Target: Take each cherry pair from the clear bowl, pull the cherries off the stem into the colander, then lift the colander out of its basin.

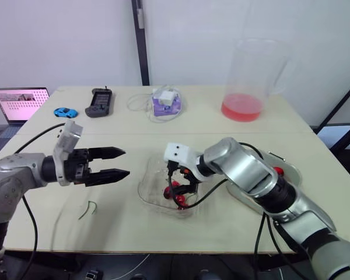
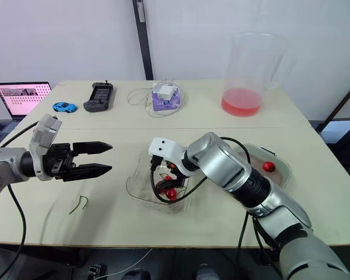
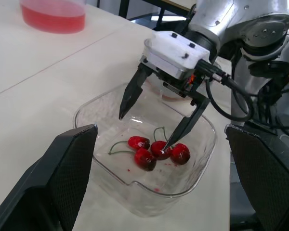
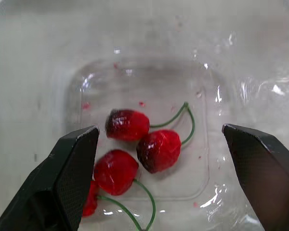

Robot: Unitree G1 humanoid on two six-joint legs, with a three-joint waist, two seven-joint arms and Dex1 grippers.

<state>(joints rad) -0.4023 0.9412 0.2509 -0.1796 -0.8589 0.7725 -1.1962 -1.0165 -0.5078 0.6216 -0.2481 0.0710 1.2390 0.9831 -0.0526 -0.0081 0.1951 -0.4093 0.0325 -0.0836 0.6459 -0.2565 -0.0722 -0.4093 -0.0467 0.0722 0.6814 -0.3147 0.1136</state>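
Observation:
The clear bowl [image 1: 144,188] sits mid-table and holds several red cherries [image 3: 154,149] on green stems. My right gripper [image 3: 143,131] reaches down into the bowl and is open. Its fingers straddle the cherries [image 4: 156,149], and one tip rests close beside a cherry. My left gripper [image 1: 126,163] hovers open just left of the bowl with nothing in it, pointing toward the bowl. At the right, behind my right arm, the colander sits in its basin [image 2: 282,168] with one cherry [image 2: 269,166] inside. A bare green stem [image 1: 88,209] lies on the table near the left front.
At the back of the table stand a large clear pitcher with red liquid [image 1: 245,87], a purple box with a white charger and cable [image 1: 166,102], a black handheld device [image 1: 99,102] and a blue toy car [image 1: 65,112]. An open laptop [image 1: 20,104] stands beyond the left edge.

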